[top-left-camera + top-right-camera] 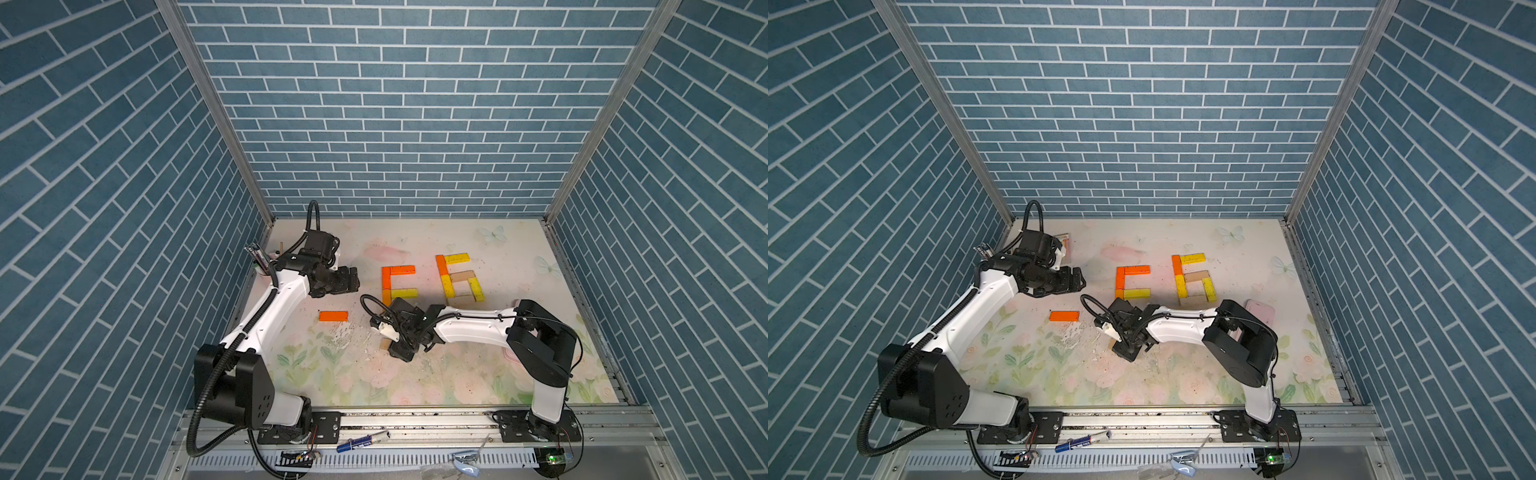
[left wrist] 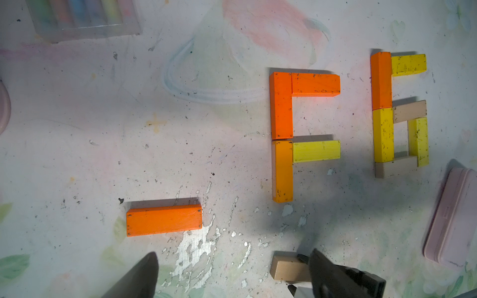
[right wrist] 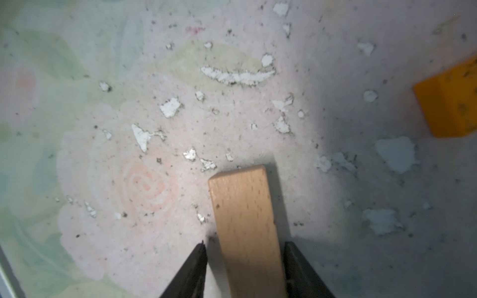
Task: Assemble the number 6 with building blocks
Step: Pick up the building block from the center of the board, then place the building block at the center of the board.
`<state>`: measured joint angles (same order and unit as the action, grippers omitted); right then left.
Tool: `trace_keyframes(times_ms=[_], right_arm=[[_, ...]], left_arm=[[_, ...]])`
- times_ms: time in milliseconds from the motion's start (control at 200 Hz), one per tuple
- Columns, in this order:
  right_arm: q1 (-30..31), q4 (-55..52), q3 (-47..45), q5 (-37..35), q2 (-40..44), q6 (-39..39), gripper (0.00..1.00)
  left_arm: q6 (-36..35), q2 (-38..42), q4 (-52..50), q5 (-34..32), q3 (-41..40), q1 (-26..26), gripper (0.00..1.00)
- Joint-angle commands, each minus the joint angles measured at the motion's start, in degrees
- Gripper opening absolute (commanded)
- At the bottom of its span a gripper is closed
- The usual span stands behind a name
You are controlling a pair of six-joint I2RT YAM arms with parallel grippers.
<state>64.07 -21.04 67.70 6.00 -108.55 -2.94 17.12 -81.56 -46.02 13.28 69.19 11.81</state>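
Right gripper (image 3: 245, 243) jaws straddle the tan block (image 3: 244, 214): one finger sits on its long edge with a sliver of gap at the other, so it's not clamped yet. Left gripper (image 1: 351, 283) jaws are wide and empty. The block lies flat on the mat (image 3: 103, 108), near the foot of the unfinished number 6 (image 2: 281, 108), which has four bars down; bottom and lower-right are missing. I'd centre before squeezing, or it'll twist. Block is smooth bare wood, square-cut. Mat is flaky and gritty, so lift, don't drag.
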Motion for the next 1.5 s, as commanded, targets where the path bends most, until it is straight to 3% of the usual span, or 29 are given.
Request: trace_keyframes(times_ms=[0, 235, 440, 605, 775, 960, 1125, 1495], right_arm=[[1.2, -3.2, 1.5, -3.8, -1.2, -3.2, 0.43], [1.8, -5.4, 2.4, -7.2, -0.6, -3.7, 0.19], [1.8, -5.7, 1.4, -10.8, 4.2, -3.7, 0.16], [0.4, 0.5, -4.1, -12.7, 12.0, -1.2, 0.16], [-4.7, 7.0, -8.9, -13.2, 16.5, 9.1, 0.17], [-6.9, 2.6, -6.2, -20.5, 14.4, 24.5, 0.17], [-6.9, -4.1, -1.8, -21.7, 10.7, 35.9, 0.17], [-6.9, -12.0, 5.3, -19.3, 1.4, 47.2, 0.17]], left_arm=[[0.7, -0.3, -1.4, -0.2, 1.7, -0.6, 0.92], [0.9, -0.5, -1.9, -0.3, 2.0, -0.8, 0.92], [1.2, -0.2, -1.7, 0.1, 2.0, -1.2, 0.92], [1.4, -0.2, -1.7, 0.2, 1.9, -1.4, 0.92], [1.4, 1.0, -1.0, 0.8, 1.4, -1.4, 0.92], [1.5, 1.2, -0.8, 2.1, 1.4, -1.4, 0.92], [1.7, 1.7, -0.2, 2.8, 0.9, -1.4, 0.92], [2.2, 2.1, 0.7, 4.7, 0.2, -1.4, 0.92]])
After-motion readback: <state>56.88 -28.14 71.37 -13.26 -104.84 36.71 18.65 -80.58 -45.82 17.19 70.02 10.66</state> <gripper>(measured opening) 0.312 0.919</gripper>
